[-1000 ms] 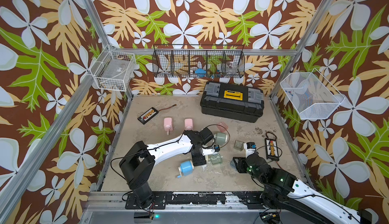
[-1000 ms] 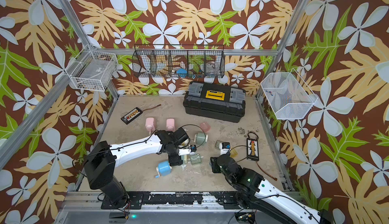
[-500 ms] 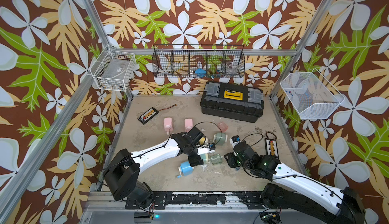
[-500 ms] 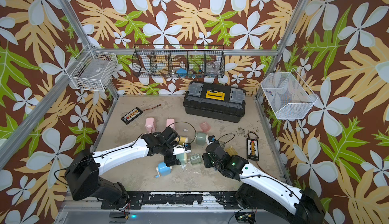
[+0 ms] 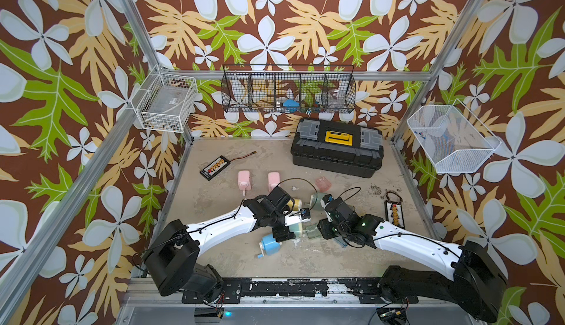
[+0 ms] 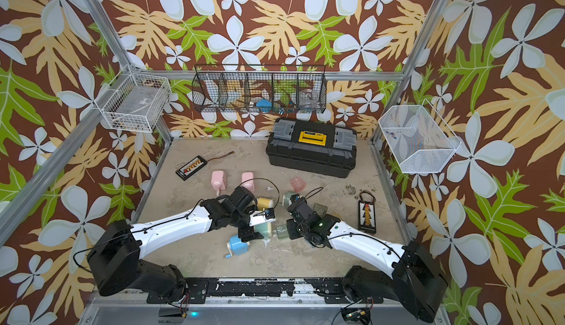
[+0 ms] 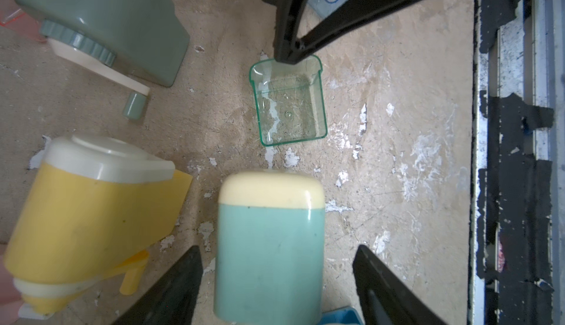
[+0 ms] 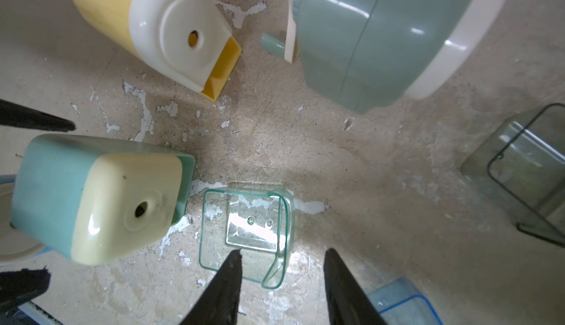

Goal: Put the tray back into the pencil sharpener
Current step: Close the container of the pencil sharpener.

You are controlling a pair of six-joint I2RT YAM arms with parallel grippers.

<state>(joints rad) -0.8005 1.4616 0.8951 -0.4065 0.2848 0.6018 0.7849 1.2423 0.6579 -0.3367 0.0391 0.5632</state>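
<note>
Scuffed table [image 7: 397, 155] | right gripper [image 8: 282, 251] straddles tray [image 8: 247, 231] wall | teal sharpener [image 8: 91, 198] just beside

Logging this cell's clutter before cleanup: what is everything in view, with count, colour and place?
pink sharpeners: 2, pink, mid-table
yellow sharpener: 1, yellow, beside the mint one
grey-green sharpener: 1, grey-green, mid-table
mint sharpener: 1, mint with cream face, between left jaws
blue sharpener: 1, blue, nearest the front
green tray: 1, clear green, before the mint sharpener
smoky tray: 1, clear grey, near right arm
blue tray: 1, clear blue, near right arm
pink tray: 1, clear pink, mid-table
toolbox: 1, black, yellow latch, table back
connector boards: 2, black, one each side
wall baskets: 3, one black, two white, on walls
left gripper: 1, black, jaws open astride mint sharpener
right gripper: 1, black, jaws open at green tray's rim
</note>
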